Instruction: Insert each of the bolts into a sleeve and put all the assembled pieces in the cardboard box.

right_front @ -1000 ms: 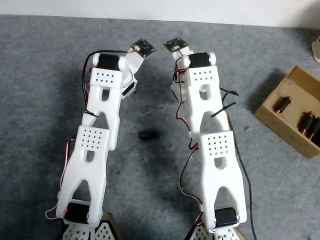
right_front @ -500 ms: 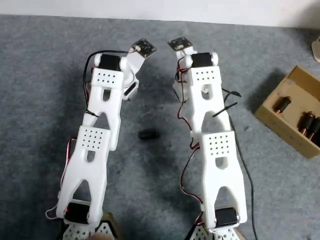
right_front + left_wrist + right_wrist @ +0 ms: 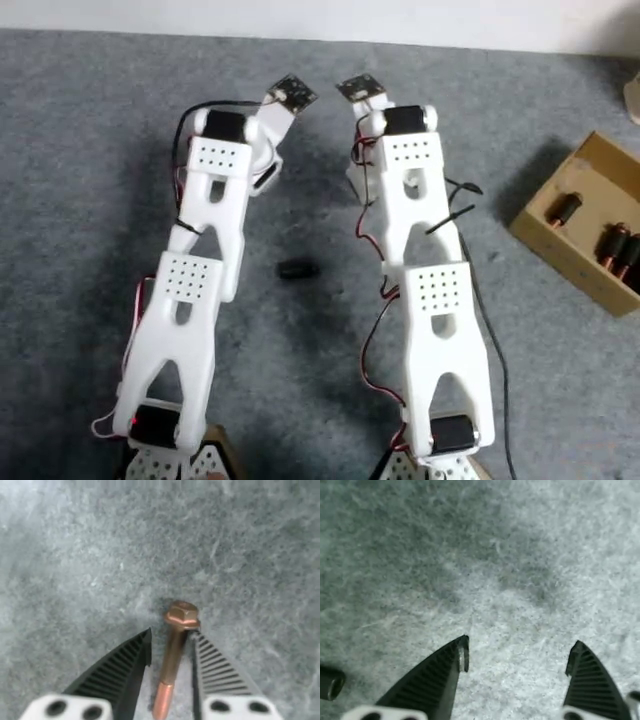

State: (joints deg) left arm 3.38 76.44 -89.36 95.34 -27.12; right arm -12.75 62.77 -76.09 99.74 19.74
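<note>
Looks well along, though not finished. Already has several assembled pieces (image 3: 612, 245), copper and black, in the box (image 3: 560, 252) at the right side of the counter (image 3: 80, 150), seen from above. Leaves at least one pair to do: a copper bolt (image 3: 173, 652) and a black sleeve (image 3: 296, 269), both outside the box and not joined. Finds the sleeve lying on its side near the middle of the counter, well apart from the box, with one end of it also at the rim of the right wrist view. Finds the bolt between the fingers (image 3: 125, 675) of the left hand (image 3: 170, 632), hex head pointing away from the wrist, threaded tip back toward the palm. Shows that hand open only narrowly: touching or almost touching the shank with one finger, with a thin gap on the other side, so probably bracketing the bolt rather than clamping it. Cannot tell whether the bolt is lifted off the counter or resting on it. Shows the right hand (image 3: 520, 652) spread wide above bare counter, holding nothing and touching nothing. Left to do, by this reading: gripping the bolt, bringing it to the sleeve, pushing it in, and dropping the pair in the box.
</note>
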